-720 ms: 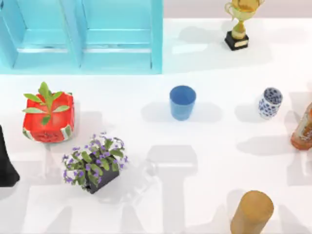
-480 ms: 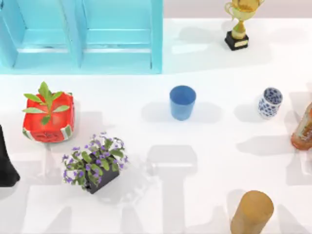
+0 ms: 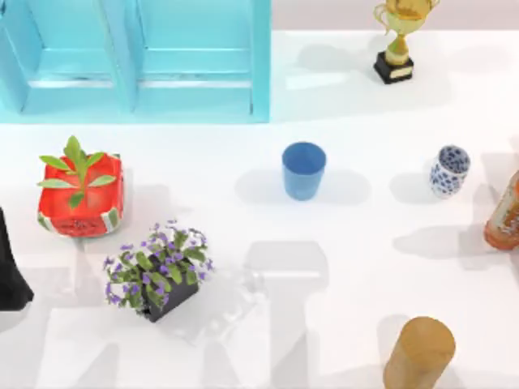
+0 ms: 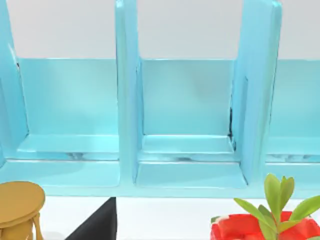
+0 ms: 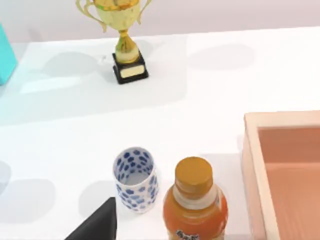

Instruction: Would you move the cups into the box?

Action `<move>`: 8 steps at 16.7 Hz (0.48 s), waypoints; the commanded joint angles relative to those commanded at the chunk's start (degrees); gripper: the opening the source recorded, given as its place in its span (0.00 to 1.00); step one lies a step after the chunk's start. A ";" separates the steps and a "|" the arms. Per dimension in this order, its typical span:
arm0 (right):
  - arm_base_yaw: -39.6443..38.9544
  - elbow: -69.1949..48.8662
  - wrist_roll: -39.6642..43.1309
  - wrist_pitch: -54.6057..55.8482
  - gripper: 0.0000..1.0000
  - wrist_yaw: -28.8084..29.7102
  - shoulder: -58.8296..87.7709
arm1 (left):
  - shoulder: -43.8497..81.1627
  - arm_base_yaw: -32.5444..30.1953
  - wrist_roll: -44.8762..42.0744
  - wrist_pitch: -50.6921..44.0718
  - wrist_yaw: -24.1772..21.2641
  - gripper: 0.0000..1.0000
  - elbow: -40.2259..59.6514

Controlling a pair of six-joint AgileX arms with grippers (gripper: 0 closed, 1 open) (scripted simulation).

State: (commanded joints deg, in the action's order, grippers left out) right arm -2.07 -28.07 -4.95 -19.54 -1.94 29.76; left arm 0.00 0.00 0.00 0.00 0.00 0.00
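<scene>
Tools hang back from the work, neither one holding anything. The left tool (image 4: pixel 98 224) shows as a dark wedge at the edge of its wrist view, the right tool (image 5: pixel 98 223) likewise, and I cannot tell whether either is apart or together.

The right tool looks onto the white patterned cup (image 5: pixel 135 179), which stands upright and open-mouthed on the counter (image 3: pixel 365 267). An orange bottle (image 5: pixel 195 205) stands just beside it, and a wooden tray (image 5: pixel 254 165) lies beyond that. This crowding probably matters: a descent on the side away from the bottle looks safest.

The left tool faces the box (image 4: pixel 127 100), whose dividers split it into compartments that show nothing inside. I judge that arm to be placed for the drop-off side or for the nearer cup.

The blue cup (image 3: pixel 304 170) stands alone mid-counter, upright, well apart from the patterned one and near the box's right-hand corner. It has free room all round, which makes for an easy pick.

Both cups are outside the box, so the task appears not yet begun. The watermelon planter (image 3: pixel 81 198), flowering pot (image 3: pixel 158 275), tan cylinder (image 3: pixel 419 352) and trophy (image 3: pixel 397 40) stand clear of both cups.
</scene>
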 joint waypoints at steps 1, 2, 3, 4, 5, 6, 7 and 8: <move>-0.29 -4.84 -0.63 -3.33 1.00 -0.20 5.24 | 0.00 0.00 0.00 0.00 0.00 1.00 0.00; -0.61 -9.85 -1.20 -6.79 1.00 -0.40 10.65 | 0.00 0.00 0.00 0.00 0.00 1.00 0.00; -0.97 -14.97 -1.71 -10.34 1.00 -0.59 16.16 | 0.00 0.00 0.00 0.00 0.00 1.00 0.00; -1.37 -20.18 -2.16 -13.96 1.00 -0.75 21.73 | 0.00 0.00 0.00 0.00 0.00 1.00 0.00; -1.78 -25.46 -2.55 -17.63 1.00 -0.87 27.34 | 0.00 0.00 0.00 0.00 0.00 1.00 0.00; -2.22 -30.79 -2.88 -21.33 1.00 -0.94 32.95 | 0.00 0.00 0.00 0.00 0.00 1.00 0.00; -2.65 -36.11 -3.15 -25.00 1.00 -0.94 38.55 | 0.00 0.00 0.00 0.00 0.00 1.00 0.00; -3.07 -41.40 -3.38 -28.63 1.00 -0.87 44.10 | 0.00 0.00 0.00 0.00 0.00 1.00 0.00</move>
State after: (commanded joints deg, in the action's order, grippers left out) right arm -5.14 -69.47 -8.33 -48.17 -2.81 73.86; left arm 0.00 0.00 0.00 0.00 0.00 0.00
